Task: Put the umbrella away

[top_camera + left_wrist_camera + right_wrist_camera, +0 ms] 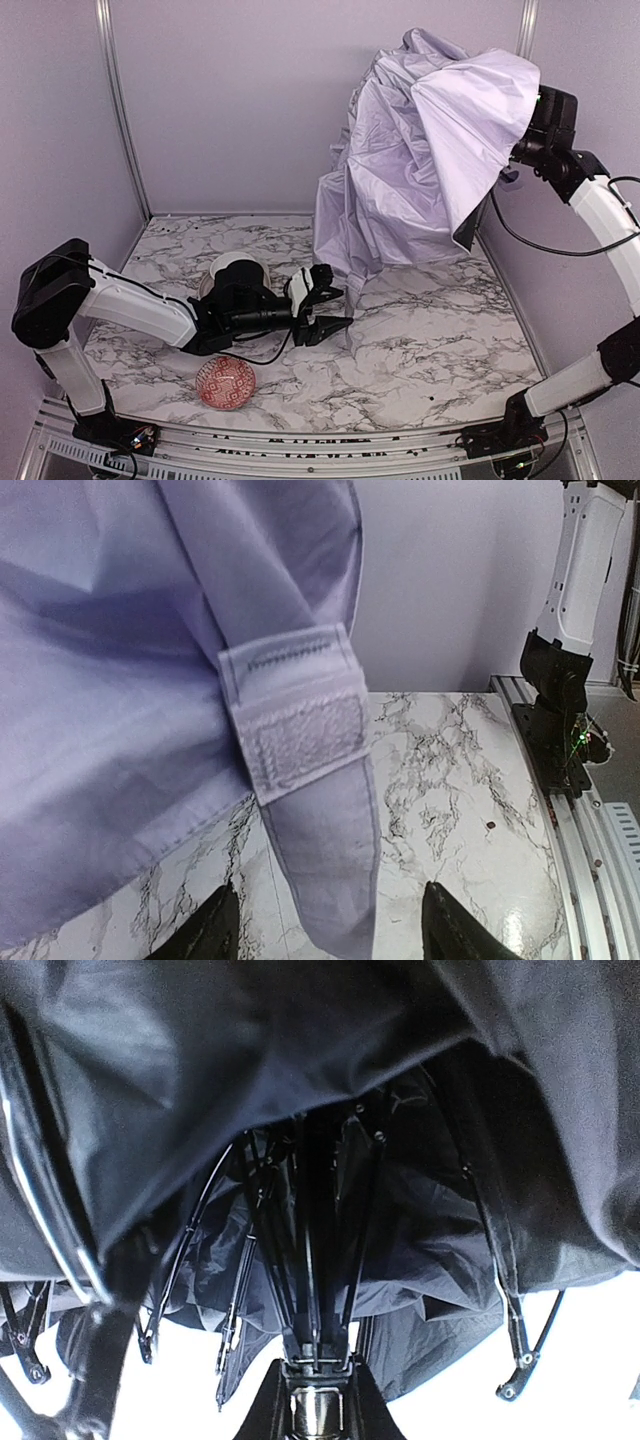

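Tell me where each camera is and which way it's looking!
Top external: high behind the arms, looking down at the marble table; both arms show, left gripper by the umbrella.
Left wrist: on the left arm, low, facing across the table at the umbrella's strap; its own fingertips show, apart.
Right wrist: on the raised right arm, facing along the black ribs into the canopy; right gripper clamps the shaft.
Shared: top and left wrist both show lavender fabric and marble.

Pale lavender walls [230,100] are enclosing a white surface [430,340] veined in grey marble, with slim metal posts [118,110] running up the back corners. A ribbed aluminium rail [300,447] is lining the near edge; soft, even light is falling throughout.
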Controlling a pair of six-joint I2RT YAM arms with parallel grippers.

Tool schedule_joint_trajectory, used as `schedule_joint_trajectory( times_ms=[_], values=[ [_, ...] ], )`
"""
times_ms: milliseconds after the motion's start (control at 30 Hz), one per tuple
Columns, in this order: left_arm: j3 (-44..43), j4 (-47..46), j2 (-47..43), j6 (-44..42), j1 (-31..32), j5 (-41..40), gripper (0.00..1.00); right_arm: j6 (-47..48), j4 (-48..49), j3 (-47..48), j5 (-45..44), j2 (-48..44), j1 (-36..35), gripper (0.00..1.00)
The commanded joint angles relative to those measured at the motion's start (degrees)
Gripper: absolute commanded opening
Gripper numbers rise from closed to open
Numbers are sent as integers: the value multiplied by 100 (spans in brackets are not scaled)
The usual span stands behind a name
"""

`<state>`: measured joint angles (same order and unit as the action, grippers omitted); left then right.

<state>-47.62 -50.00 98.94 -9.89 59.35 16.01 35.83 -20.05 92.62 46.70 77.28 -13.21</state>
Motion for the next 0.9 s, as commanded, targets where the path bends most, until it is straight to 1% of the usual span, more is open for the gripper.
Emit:
schedule_joint_trajectory(
  times_ms=[0,200,267,333,400,433,467,500,600,700,767,867],
  values=[
    [-213,-364,115,-121,8,96,62,-8,222,479,329,-134,20,0],
    [-336,-492,356,-177,119,296,63,-94,374,490,399,-134,20,0],
    [-303,-537,352,-171,121,362,57,-75,350,495,379,-141,20,0],
    [-208,-615,304,-170,121,496,47,-33,305,510,346,-155,23,0],
    [-78,-696,244,-190,120,605,28,7,276,504,340,-158,21,0],
    [6,-730,214,-197,125,652,14,10,268,507,340,-155,20,0],
    [67,-760,192,-196,125,657,5,8,261,509,340,-145,25,0],
    [113,-773,169,-197,121,632,0,11,257,516,335,-139,21,0],
    [253,-800,108,-181,113,466,0,-12,185,592,259,-73,20,0],
    [465,-801,14,-308,103,149,0,-27,-21,765,-3,54,20,0],
    [651,-801,-45,-457,67,-113,0,34,-218,884,-273,120,20,0],
    [828,-630,-153,-920,31,-636,0,203,-537,1126,-764,139,20,0]
  ],
)
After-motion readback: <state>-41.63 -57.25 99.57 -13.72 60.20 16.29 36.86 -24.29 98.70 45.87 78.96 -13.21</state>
